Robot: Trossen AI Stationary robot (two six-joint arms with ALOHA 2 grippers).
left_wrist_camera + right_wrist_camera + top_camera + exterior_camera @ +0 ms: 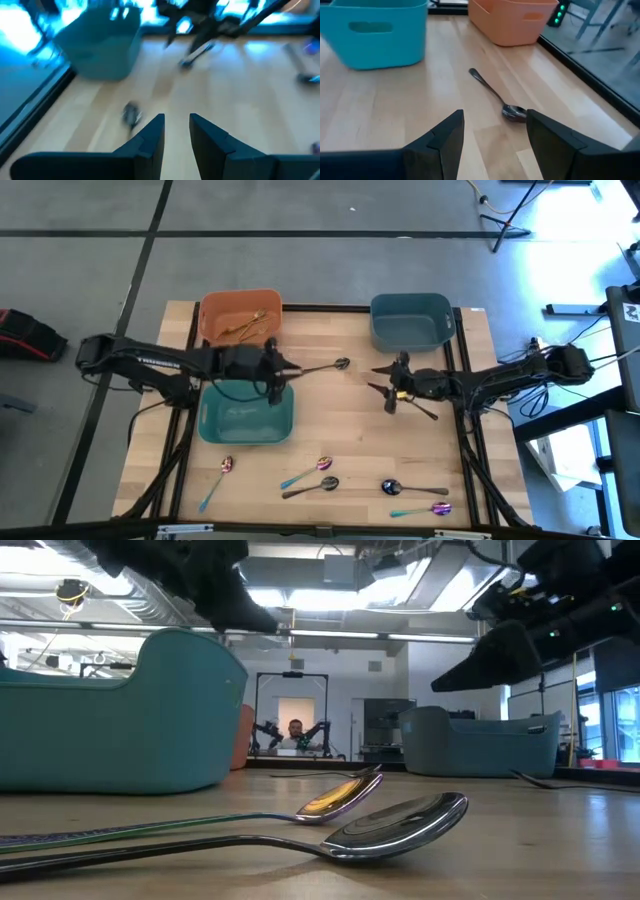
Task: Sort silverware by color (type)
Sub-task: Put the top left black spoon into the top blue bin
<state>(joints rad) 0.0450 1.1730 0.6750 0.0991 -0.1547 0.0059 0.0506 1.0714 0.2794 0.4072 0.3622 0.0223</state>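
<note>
- Left gripper (pixel 285 370), over the teal bin's (pixel 212 430) far right corner, stands part-open and holds nothing; a sweep could knock the bin
- Black spoon (pixel 322 366) lies loose mid-table, between both arms, near the orange bin (pixel 240 302) with gold pieces (pixel 246 326)
- Right gripper (pixel 382 380), spread wide and empty, may skid the thin spoon (pixel 496 95) away, or collide with the left arm

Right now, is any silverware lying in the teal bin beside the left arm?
No. In the high view the teal bin shows only its bare floor; gold pieces lie in the orange bin.

Overhead, table-level, two wrist views
</note>
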